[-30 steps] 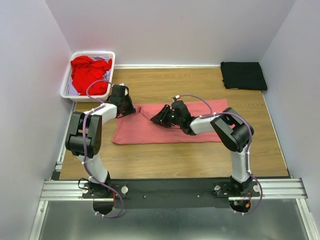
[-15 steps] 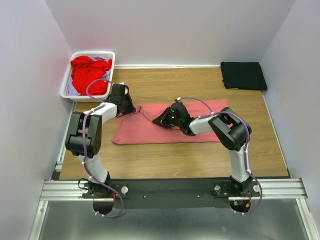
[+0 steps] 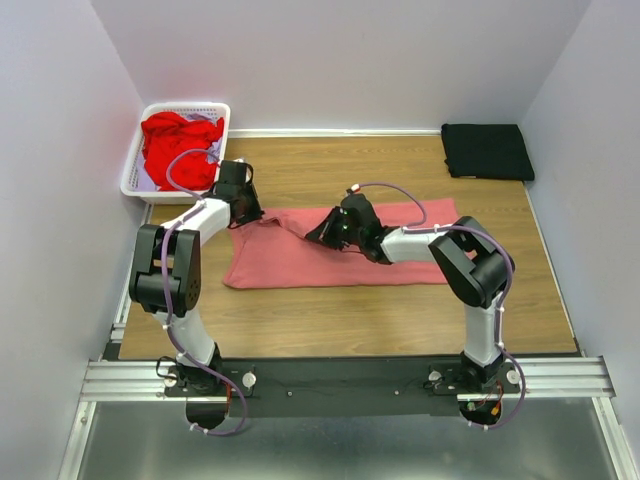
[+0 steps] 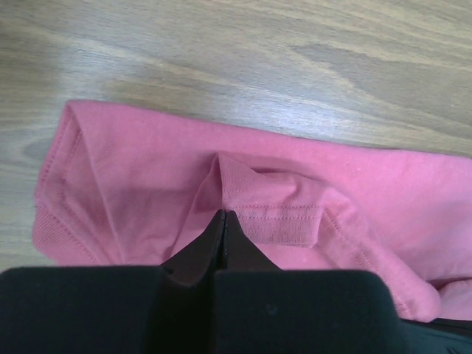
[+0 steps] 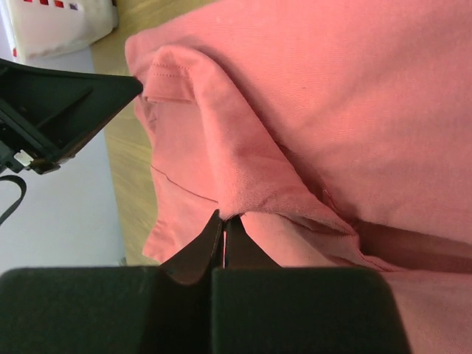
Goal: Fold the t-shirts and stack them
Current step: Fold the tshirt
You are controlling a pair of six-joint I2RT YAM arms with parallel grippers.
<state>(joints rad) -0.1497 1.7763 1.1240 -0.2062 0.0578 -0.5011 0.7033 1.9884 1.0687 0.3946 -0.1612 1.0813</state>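
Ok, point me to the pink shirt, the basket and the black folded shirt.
pink shirt [image 3: 300, 265]: top external view, flat part near its lower edge.
basket [image 3: 190, 107]: top external view, far rim.
black folded shirt [image 3: 487, 151]: top external view, its middle.

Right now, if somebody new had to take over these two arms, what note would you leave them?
Left gripper: shut on the pink t-shirt at its left end, near the basket.
Right gripper: shut on a raised fold near the shirt's middle.
The shirt lies lengthwise on the table. Red clothes fill the white basket at far left. A folded black garment sits at far right.
Done: the black piece looks folded.
Left: finish folding the pink one, stack it, then do the red ones.
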